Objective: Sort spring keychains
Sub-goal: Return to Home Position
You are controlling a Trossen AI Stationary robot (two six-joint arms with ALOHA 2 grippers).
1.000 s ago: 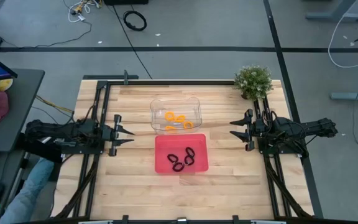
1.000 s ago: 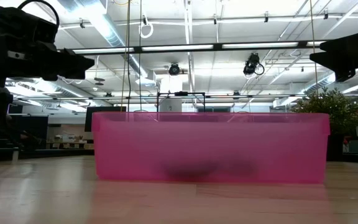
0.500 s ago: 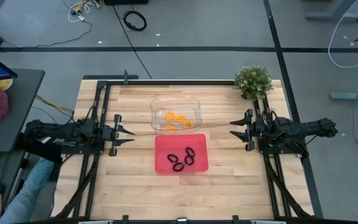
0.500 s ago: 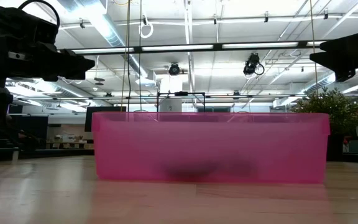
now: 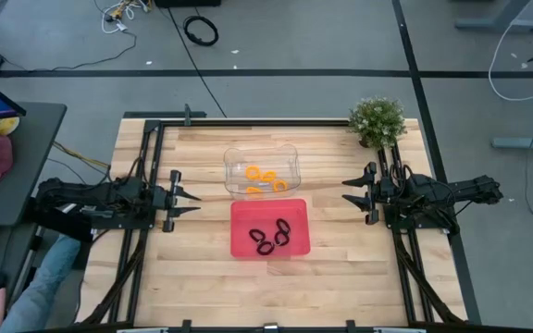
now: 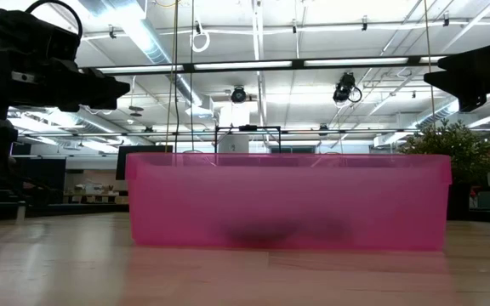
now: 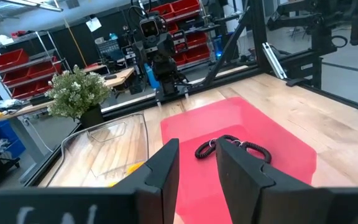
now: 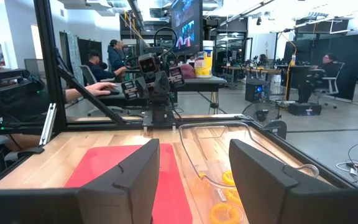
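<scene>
- Black coiled spring keychains [image 5: 271,238] are seen lying in the red plastic tray [image 5: 242,246] on the wooden table [image 5: 340,268].
- Orange coiled spring keychains [image 5: 264,178] are contained in the clear plastic bin [image 5: 232,159] just behind the tray.
- The left gripper [image 5: 197,203] is held left of both, jaws parted and empty.
- The right gripper [image 5: 344,192] is held opposite, jaws wide and empty.

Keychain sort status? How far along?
Done: orange spring keychains sit in the transparent bin, black spring keychains in the red tray; none visible outside them. In hand: nothing; left gripper and right gripper are open, empty, at either side of the table. Left: nothing visible.
</scene>
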